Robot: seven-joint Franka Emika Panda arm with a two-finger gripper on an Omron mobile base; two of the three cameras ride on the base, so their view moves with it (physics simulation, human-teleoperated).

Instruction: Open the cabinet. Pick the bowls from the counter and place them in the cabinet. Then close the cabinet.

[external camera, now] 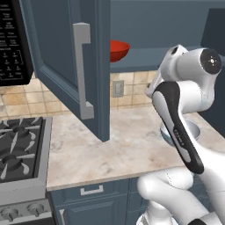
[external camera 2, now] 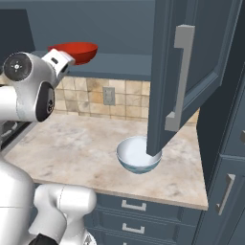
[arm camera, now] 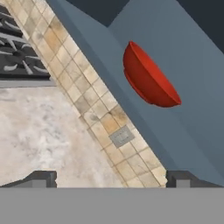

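The cabinet stands open, its left door (external camera: pixel 61 52) and right door (external camera 2: pixel 201 57) swung out over the counter (external camera: pixel 110 145). The red bowl (external camera: pixel 118 49) (external camera 2: pixel 76 51) (arm camera: pixel 148 81) rests inside on the cabinet's floor. The white bowl (external camera 2: pixel 138 154) sits on the counter under the right door's lower corner; in the left base view the white bowl (external camera: pixel 194 130) is half hidden behind my arm. My gripper (arm camera: pixel 113 179) is open and holds nothing. It is raised near the cabinet mouth, a little back from the red bowl.
A black gas stove (external camera: pixel 19 145) adjoins the counter's left end, with a microwave (external camera: pixel 13 44) above it. A wall outlet (external camera 2: pixel 109 95) sits in the tiled backsplash. The open doors' long handles (external camera: pixel 82 70) (external camera 2: pixel 179 76) hang over the counter. A tall blue cabinet (external camera 2: pixel 227 182) bounds the right.
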